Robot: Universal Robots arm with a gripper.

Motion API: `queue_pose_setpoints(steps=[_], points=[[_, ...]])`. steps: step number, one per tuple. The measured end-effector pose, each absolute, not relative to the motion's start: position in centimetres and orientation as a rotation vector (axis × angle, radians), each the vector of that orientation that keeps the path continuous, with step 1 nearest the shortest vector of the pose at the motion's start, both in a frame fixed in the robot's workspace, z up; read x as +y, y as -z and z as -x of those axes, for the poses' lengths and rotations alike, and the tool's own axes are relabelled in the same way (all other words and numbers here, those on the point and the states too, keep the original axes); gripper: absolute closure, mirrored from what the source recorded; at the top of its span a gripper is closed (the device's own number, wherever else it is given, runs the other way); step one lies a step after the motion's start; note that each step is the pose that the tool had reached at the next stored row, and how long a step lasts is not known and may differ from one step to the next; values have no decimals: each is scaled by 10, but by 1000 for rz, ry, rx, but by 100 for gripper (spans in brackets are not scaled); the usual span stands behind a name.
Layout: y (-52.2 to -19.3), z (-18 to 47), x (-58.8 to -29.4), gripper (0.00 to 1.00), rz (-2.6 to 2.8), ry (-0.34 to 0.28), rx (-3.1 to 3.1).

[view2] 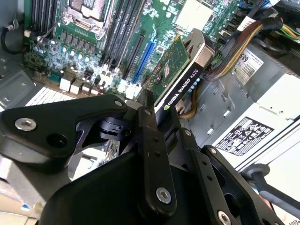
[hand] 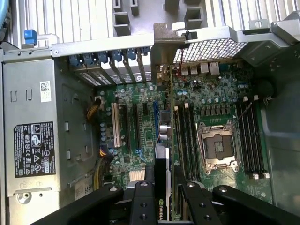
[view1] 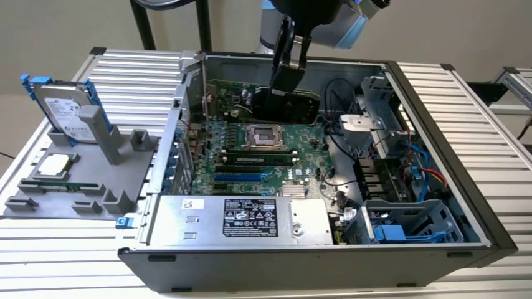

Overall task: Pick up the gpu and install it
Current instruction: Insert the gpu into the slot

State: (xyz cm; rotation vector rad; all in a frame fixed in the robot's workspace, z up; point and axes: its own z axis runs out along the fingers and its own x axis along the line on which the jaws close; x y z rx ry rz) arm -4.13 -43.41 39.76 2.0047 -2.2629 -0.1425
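- The gripper (view2: 157,117) is gripping the gpu (view2: 180,77), with its two black fingers (view2: 150,140) closed on the middle of the card.
- The gpu is hanging on edge, with its green board on one side and its black cooler block on the other.
- In the exterior view, the arm is reaching down into the open computer case (view1: 440,146), and the gpu (view1: 283,104) is sitting inside it, over the far part of the motherboard (view1: 241,165), just beyond the empty processor socket (view1: 266,135).
- In the first wrist view, the gpu (hand: 162,173) is running between the blue slot (hand: 155,119) and the memory slots (hand: 180,136), pointing toward the rear wall of the case.
- Whether its lower edge is touching the motherboard cannot be told.
- The power supply (view1: 241,218) is lying along the near side of the case.
- At the exterior view's left, a hard drive (view1: 65,112) with blue rails is standing upright in a gray holder (view1: 83,196), well apart from the gripper (view1: 285,80).
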Motion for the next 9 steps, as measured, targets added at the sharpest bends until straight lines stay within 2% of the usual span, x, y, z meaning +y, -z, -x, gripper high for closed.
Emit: queue_pose_setpoints(steps=[9], points=[[-398,35,-434,100,-2005,142,-2263]])
